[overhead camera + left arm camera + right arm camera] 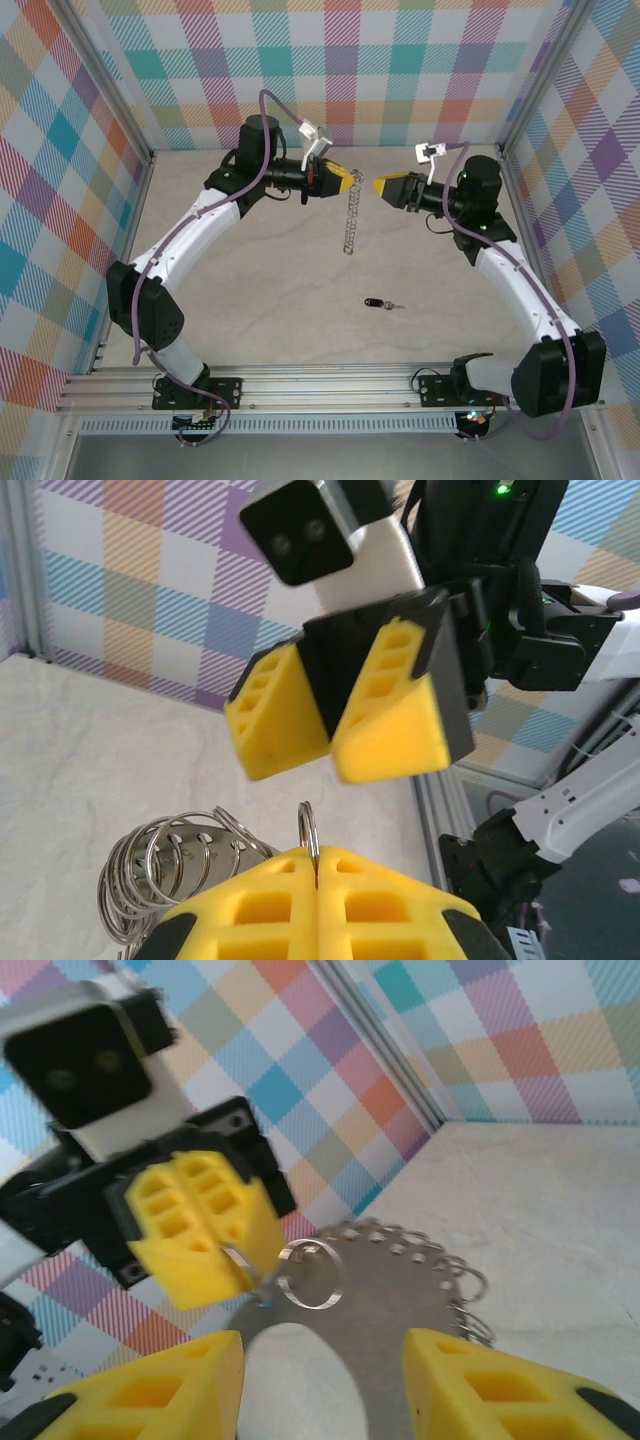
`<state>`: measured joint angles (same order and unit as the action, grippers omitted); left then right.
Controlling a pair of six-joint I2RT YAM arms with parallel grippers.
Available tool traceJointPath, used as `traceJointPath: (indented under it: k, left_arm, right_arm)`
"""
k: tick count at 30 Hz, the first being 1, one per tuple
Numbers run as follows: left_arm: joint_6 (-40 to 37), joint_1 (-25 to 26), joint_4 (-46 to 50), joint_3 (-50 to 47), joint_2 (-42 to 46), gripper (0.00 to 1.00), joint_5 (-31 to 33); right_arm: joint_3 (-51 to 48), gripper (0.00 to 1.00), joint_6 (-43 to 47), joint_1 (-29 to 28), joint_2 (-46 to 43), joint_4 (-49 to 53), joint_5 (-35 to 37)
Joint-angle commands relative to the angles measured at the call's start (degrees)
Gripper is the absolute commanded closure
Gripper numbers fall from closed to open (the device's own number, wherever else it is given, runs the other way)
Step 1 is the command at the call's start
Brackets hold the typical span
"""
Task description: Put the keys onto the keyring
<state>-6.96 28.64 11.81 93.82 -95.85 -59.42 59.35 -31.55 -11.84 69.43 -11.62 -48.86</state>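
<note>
To my left, the left tool is clamped shut on one small loop of the keyring. The rest of the ring hangs from its yellow pads as a chain-like strand. Through the left wrist camera I see that loop pinched between the closed pads, with the other loops bunched just left of them. Nearer me and slightly right of the ring, the key lies flat on the worktop, well apart from both tools. Facing the left tool, the right tool has its fingers spread apart, close to the ring but not touching it.
</note>
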Motion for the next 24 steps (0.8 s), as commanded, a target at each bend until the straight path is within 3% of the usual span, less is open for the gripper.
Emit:
traceJointPath:
  k: [1,7,24]
  left_arm:
    - [-1.0,0.4,0.6,2.1,-0.3,1.0,-3.6]
    - [-1.4,0.4,1.9,3.3,-0.6,1.0,-5.3]
    - [-4.2,1.1,9.1,7.4,-2.6,1.0,-9.0]
  right_arm:
    - [-1.6,0.57,-2.7,-0.2,-2.1,-4.3,-2.8]
    - [-0.9,0.61,-6.5,-0.8,-1.5,-8.3,-4.6]
    - [1.8,0.66,-5.8,-4.3,2.8,-11.1,-6.4]
